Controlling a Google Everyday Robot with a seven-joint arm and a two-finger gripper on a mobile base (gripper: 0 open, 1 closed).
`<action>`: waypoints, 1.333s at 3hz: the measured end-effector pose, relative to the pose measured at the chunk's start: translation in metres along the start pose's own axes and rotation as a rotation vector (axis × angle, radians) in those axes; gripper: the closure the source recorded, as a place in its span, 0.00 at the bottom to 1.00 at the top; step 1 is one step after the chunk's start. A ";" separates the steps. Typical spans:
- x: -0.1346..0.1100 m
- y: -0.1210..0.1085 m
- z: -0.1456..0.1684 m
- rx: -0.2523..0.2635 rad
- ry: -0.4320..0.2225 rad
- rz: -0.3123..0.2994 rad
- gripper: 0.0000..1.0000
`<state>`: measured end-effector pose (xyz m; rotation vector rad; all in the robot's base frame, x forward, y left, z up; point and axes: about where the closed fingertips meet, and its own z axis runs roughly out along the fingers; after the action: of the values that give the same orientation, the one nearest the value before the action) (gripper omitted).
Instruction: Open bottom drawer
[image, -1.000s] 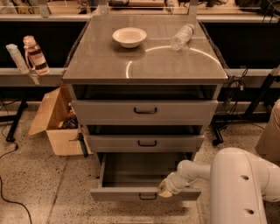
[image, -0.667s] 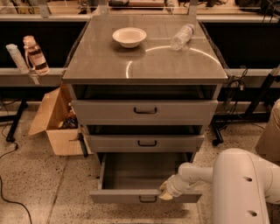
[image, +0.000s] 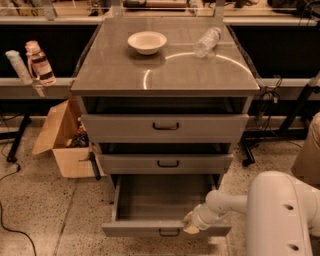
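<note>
Cabinet (image: 165, 75) with 3 grey drawers. The bottom drawer (image: 150, 202) stood pulled out toward 6 o'clock, its interior exposed and its black handle (image: 169, 232) at the centre of the front. The gripper (image: 192, 225) sat at 5 o'clock, against the top edge of that front, just right of the handle; it was closed, but whether it was holding could not be told. On the cabinet, a bowl (image: 147, 42) sat at 11 o'clock and a bottle (image: 207, 42) lay at 1 o'clock. A cardboard box (image: 60, 137) stood at 9 o'clock.
</note>
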<state>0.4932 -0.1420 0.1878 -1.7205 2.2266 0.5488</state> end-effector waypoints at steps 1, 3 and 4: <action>-0.001 0.001 0.000 0.000 0.000 0.000 0.81; 0.002 0.005 -0.002 0.003 0.002 0.006 0.34; 0.002 0.005 -0.002 0.003 0.002 0.006 0.11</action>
<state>0.4876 -0.1432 0.1894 -1.7138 2.2336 0.5458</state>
